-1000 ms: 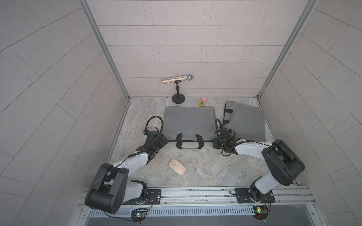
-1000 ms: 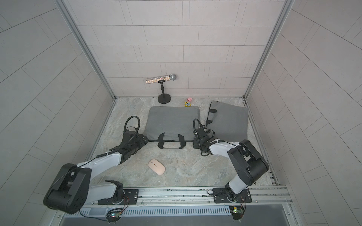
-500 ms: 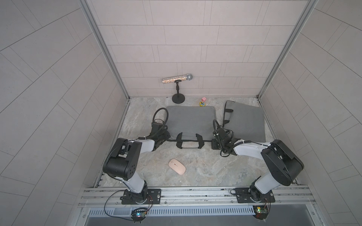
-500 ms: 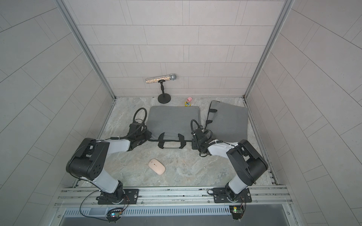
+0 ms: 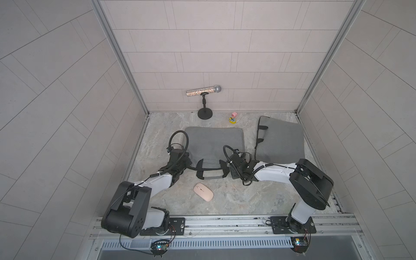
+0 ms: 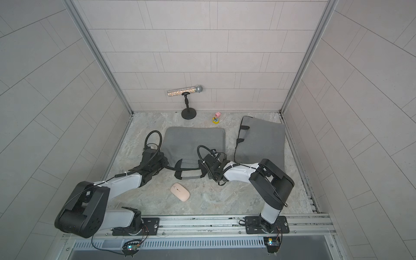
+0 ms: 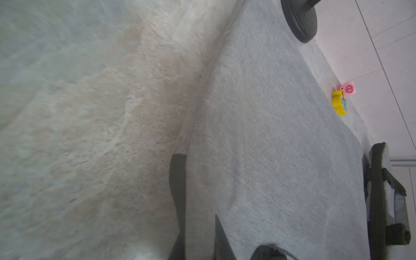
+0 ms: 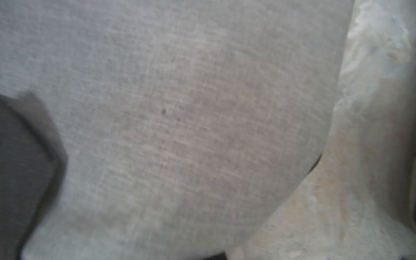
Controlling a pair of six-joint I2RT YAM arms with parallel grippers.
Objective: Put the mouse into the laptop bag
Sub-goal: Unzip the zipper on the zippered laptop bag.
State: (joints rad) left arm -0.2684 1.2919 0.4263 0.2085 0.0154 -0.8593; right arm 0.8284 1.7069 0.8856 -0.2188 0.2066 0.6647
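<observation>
One smooth oval pink mouse [image 5: 203,191]; flat woven grey laptop bag [image 5: 216,144] and second bag [image 5: 281,141], two.
Left gripper [image 5: 186,163] pinches the laptop bag's 8 o'clock corner; right gripper [image 5: 230,167] its 4 o'clock corner.

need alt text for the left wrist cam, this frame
Close-up of a grey laptop bag lying flat on a marbled table, its near edge gripped by the left hand. Beyond the bag, a yellow toy and a pink toy sit by the tiled wall, near a black stand base. A second bag shows at the frame edge.
</observation>
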